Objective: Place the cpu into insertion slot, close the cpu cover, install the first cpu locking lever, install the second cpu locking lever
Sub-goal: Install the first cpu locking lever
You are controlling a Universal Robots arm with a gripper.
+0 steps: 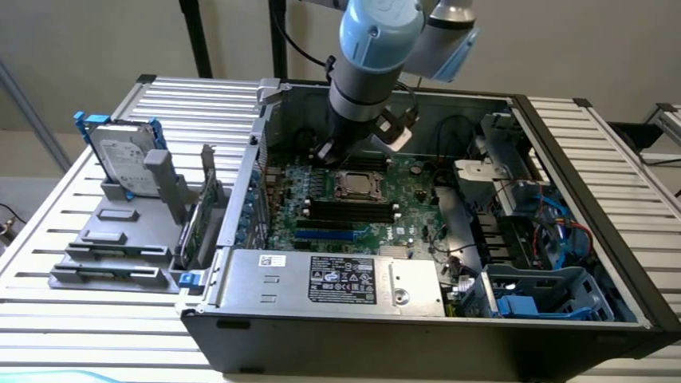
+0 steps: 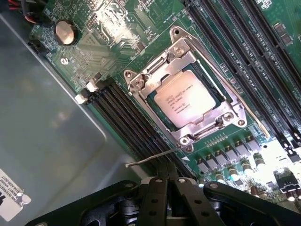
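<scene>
The cpu (image 2: 188, 100), silver face up with printed text, lies in the insertion slot (image 2: 136, 84). The cpu cover (image 2: 207, 126) is folded down flat around it. One thin wire locking lever (image 2: 235, 92) runs close along the socket's side. The other lever (image 2: 150, 159) sticks out free over the black memory slots, its hooked end loose. My gripper (image 2: 167, 172) is shut, its fingertips right at this free lever; I cannot tell if they touch it. In the exterior view the gripper (image 1: 332, 153) hangs just behind the socket (image 1: 356, 185) inside the case.
Long black memory slots (image 2: 122, 117) flank the socket on the green board (image 1: 415, 215). A coin battery (image 2: 66, 32) sits nearby. The case wall (image 1: 255, 152), power supply (image 1: 319, 279), cables and blue drive cage (image 1: 543, 295) hem the board in. A hard drive (image 1: 123, 159) stands outside.
</scene>
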